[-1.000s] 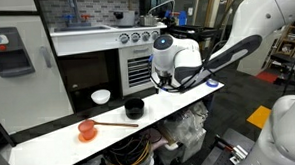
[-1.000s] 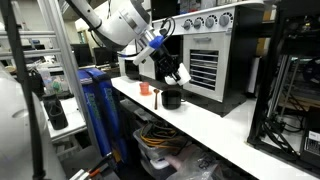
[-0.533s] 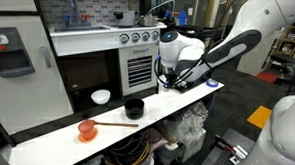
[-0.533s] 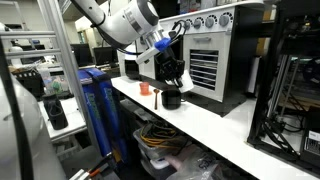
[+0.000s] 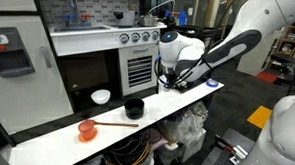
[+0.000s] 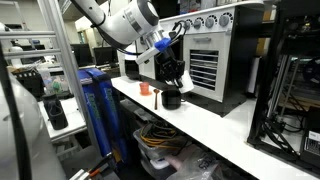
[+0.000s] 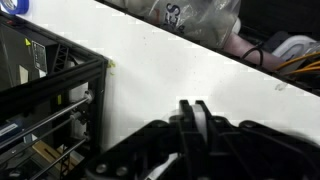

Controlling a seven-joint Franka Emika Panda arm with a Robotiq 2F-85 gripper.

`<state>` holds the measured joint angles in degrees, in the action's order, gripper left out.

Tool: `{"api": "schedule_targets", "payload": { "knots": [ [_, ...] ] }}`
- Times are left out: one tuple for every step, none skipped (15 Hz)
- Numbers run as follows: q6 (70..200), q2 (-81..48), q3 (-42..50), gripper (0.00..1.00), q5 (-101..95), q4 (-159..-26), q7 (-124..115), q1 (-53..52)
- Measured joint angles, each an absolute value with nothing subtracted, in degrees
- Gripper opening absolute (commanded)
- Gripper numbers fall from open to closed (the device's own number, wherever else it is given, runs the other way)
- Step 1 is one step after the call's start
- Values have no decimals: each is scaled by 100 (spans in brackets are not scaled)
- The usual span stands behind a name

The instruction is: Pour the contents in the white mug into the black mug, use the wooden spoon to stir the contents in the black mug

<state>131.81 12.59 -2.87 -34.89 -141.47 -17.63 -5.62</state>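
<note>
In an exterior view the white bowl stands at the back of the white table, with the black mug in front of it to the right. The wooden spoon lies flat in front of the black mug. My gripper hovers over the table to the right of the bowl and the black mug, apart from them. In the wrist view its fingers are closed on the thin edge of a white cup-like thing, over bare table. The black mug also shows below the gripper from the opposite side.
An orange-red cup on a saucer sits at the spoon's left end. A white oven with knobs stands behind the table. A black wire rack borders the table in the wrist view. Plastic bags and cables lie below the edge.
The arm shifted slightly to the right, away from the bowl and the black mug, then stayed still. The gripper stayed shut. The bowl, black mug and spoon have not moved.
</note>
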Motion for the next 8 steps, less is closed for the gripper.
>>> {"api": "schedule_targets", "payload": {
  "knots": [
    [13183, 1259, -295, 2, -3489, -14147, -1765, -560],
    [13196, 1259, -303, 2, -3448, -14146, -1792, -559],
    [13223, 1260, -308, 2, -3322, -14141, -1808, -560],
    [13251, 1261, -309, 2, -3119, -14128, -1812, -560],
    [13280, 1267, -309, 2, -2875, -14114, -1813, -558],
    [13294, 1280, -308, 2, -2628, -14098, -1813, -556],
    [13306, 1301, -307, 2, -2399, -14087, -1814, -549],
    [13310, 1327, -306, 2, -2198, -14079, -1817, -537]
  ]
}}
